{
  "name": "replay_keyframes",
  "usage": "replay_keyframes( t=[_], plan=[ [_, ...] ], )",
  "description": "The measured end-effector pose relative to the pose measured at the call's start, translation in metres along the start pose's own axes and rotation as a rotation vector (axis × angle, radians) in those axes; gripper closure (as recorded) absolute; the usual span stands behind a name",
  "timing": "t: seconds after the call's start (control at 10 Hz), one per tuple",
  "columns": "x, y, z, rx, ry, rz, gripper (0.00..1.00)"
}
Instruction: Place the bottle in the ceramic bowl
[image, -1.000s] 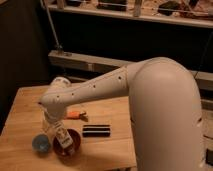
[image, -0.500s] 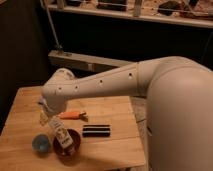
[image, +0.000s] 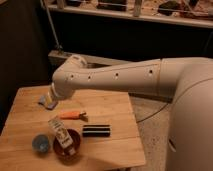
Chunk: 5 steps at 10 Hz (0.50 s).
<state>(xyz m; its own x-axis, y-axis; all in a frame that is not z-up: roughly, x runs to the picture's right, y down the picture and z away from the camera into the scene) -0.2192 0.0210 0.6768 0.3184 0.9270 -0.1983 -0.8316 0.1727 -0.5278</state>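
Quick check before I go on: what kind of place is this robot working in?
Probably a lab or workshop test area, not a home. A bare wooden table stands on speckled flooring below a dark wall with a cluttered shelf. The gripper is over the table's far left, away from the bottle.

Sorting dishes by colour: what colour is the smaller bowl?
Blue-grey smaller bowl, in the camera view; the pincer is up by the table's far-left.
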Motion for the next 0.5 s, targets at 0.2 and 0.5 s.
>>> replay_keyframes(
  t=[0.2,0.5],
  plan=[
    [-0.02,-0.034,-0.003,0.093,-0.063,0.164,0.31],
    [-0.031,-0.055,-0.003,0.133,-0.113,0.398,0.31]
  ],
)
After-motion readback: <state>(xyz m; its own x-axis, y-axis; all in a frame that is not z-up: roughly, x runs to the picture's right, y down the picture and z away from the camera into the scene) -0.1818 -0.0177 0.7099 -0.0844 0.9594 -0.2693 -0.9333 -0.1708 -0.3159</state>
